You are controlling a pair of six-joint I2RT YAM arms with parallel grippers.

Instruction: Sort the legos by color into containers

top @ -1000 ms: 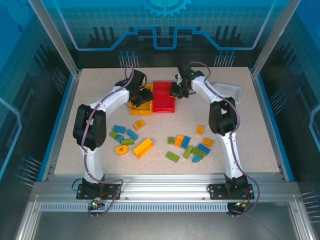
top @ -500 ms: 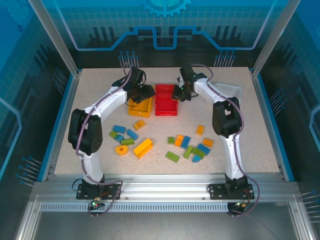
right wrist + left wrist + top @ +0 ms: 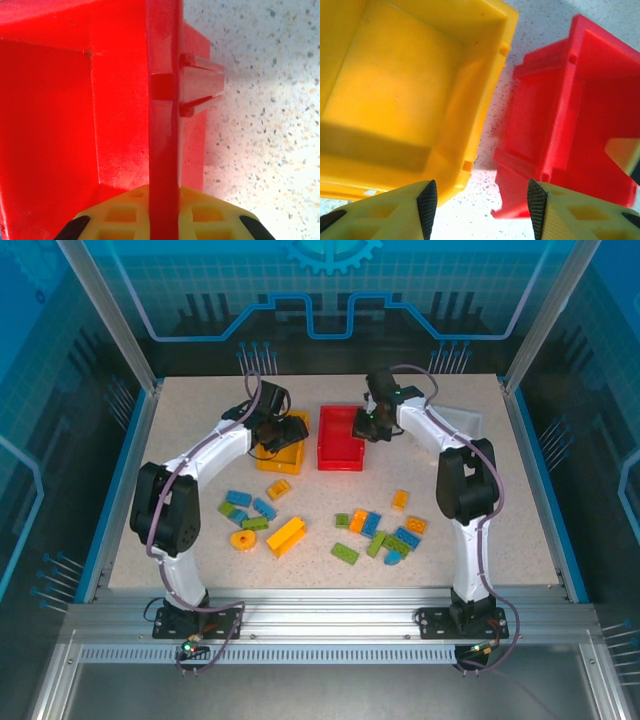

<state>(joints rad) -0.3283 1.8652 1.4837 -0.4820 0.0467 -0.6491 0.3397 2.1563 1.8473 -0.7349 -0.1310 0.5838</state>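
Light, stiff, slick red bin [image 3: 50,100] likely handles best by its thin wall, where right pincer [image 3: 162,225] is clamped; left pincer [image 3: 480,205] apart, empty, by yellow bin [image 3: 395,90]

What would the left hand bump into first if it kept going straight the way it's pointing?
Probably the table in the gap between the yellow bin and red bin. The left hand might clip the yellow bin's corner first; depth is hard to judge.
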